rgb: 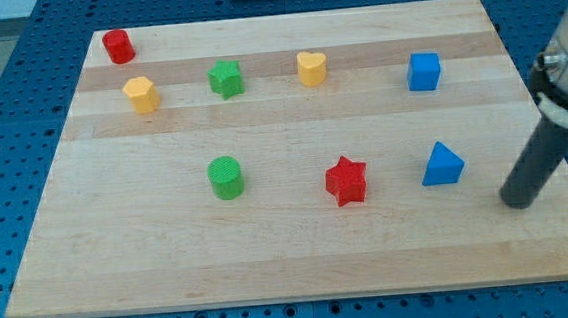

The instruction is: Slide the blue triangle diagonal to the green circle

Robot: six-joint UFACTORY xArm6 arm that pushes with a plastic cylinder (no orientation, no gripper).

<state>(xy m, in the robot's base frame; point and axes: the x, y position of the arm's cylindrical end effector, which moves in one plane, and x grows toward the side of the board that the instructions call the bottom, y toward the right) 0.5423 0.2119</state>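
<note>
The blue triangle [443, 164] lies on the wooden board [301, 258] at the view's right, a little below the middle. The green circle [226, 177] stands far to its left at about the same height. The red star [346, 181] lies between them, closer to the triangle. My tip [517, 203] rests on the board to the right of the blue triangle and a little lower, apart from it by a short gap.
Along the view's top stand a red cylinder [118, 46], a yellow hexagon [141, 94], a green star [225, 79], a yellow heart [311, 68] and a blue cube [423, 72]. The board's right edge is close to my tip.
</note>
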